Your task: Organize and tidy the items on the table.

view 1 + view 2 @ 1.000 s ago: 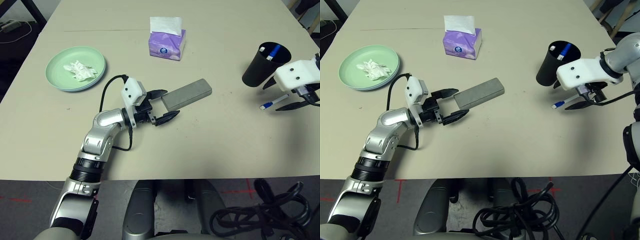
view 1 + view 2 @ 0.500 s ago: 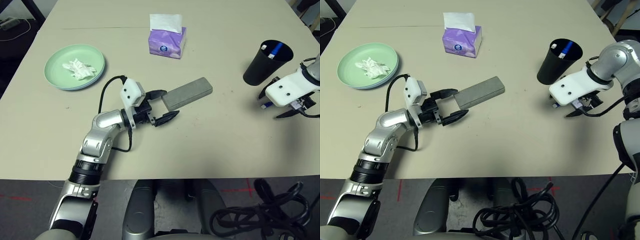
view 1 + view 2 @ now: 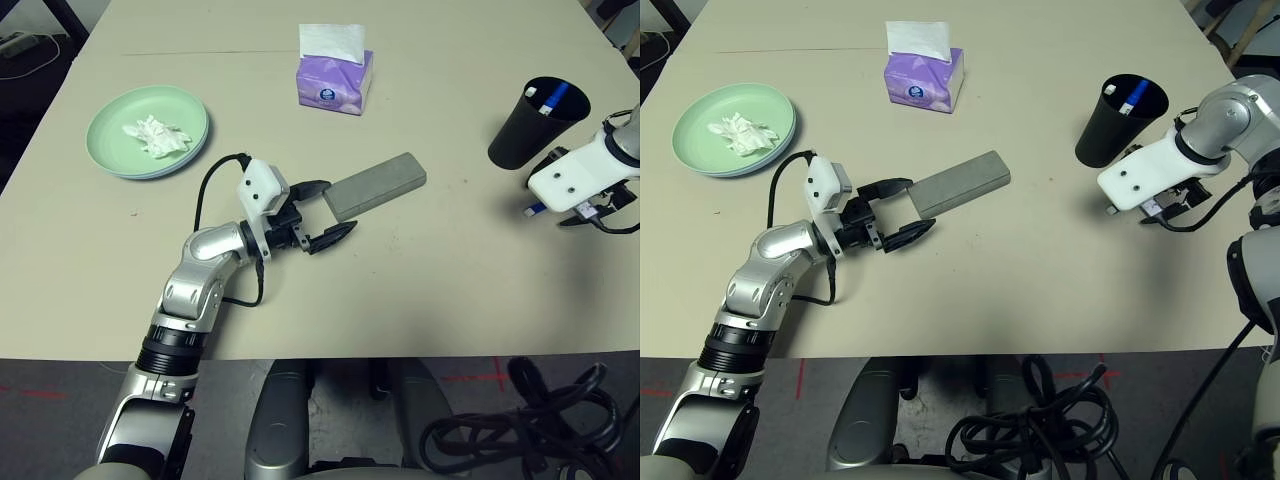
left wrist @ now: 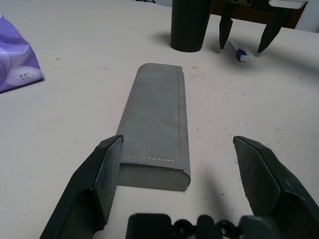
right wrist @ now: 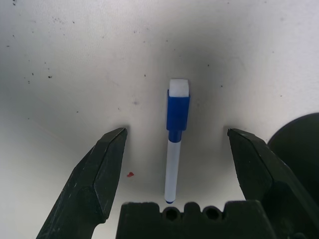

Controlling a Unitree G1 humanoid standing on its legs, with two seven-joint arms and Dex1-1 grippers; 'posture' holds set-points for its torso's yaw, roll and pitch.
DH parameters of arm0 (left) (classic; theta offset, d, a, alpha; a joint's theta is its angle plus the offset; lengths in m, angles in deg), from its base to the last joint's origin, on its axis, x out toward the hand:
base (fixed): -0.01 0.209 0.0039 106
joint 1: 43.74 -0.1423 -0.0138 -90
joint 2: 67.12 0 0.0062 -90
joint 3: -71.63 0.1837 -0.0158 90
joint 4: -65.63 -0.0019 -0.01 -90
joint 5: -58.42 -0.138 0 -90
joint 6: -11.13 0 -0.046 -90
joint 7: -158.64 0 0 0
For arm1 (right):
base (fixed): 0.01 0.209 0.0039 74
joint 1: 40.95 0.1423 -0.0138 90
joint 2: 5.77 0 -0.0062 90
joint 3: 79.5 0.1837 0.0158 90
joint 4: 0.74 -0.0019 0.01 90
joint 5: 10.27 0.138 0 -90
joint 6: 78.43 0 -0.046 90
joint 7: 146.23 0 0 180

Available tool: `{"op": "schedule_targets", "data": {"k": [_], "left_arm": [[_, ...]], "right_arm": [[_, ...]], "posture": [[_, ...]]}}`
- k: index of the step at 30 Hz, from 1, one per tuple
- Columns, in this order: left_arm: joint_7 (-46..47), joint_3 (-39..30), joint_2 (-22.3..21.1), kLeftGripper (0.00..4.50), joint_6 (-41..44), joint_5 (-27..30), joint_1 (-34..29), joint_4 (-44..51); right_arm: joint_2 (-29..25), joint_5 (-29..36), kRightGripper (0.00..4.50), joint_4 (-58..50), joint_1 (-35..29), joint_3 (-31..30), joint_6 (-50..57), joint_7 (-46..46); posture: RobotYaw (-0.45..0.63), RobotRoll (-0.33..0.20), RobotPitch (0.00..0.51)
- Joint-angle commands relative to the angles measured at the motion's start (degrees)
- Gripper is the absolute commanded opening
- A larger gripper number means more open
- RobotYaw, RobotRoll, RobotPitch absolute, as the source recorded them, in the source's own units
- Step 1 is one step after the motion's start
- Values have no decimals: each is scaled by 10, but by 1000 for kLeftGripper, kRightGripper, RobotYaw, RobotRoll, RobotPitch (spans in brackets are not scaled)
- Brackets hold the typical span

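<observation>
Spanning the beige table point(image 3: 420, 290), both grippers, left point(image 3: 328, 213) and right point(image 5: 174, 144), gape, empty.

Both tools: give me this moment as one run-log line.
left tool: open, level, at near end of grey case | right tool: open, pointing down over loose pen | black cup: two pens inside | nothing held

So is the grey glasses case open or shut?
Shut. The grey glasses case lies flat on the table, its flap closed along the stitched edge.
</observation>
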Motion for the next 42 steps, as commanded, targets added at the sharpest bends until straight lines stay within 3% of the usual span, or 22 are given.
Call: {"op": "schedule_targets", "data": {"k": [1, 16, 28, 32, 40, 42], "left_arm": [[1, -2, -4, 4500, 5, 8, -8, 14], [-9, 7, -15, 4500, -28, -2, 1, 10], [-34, 17, -25, 4500, -52, -2, -3, 4], [-36, 17, -24, 4500, -53, -1, -2, 3], [-46, 20, -26, 4500, -70, -9, 3, -6], [-46, 21, -26, 4500, -70, -9, 5, -7]], "right_arm": [[1, 9, 4442, 9, -17, 8, -12, -12], [12, 56, 4442, -7, -31, 37, -10, -75], [10, 54, 4442, -11, -35, 32, -4, -74], [9, 49, 3519, -12, -35, 29, -3, -71], [9, 44, 419, -11, -27, 27, 4, -75], [9, 44, 406, -12, -27, 27, 4, -76]], "posture": [[158, 0, 312], [157, 0, 301], [154, 0, 299], [155, 0, 296], [153, 0, 286], [152, 0, 282]]}}
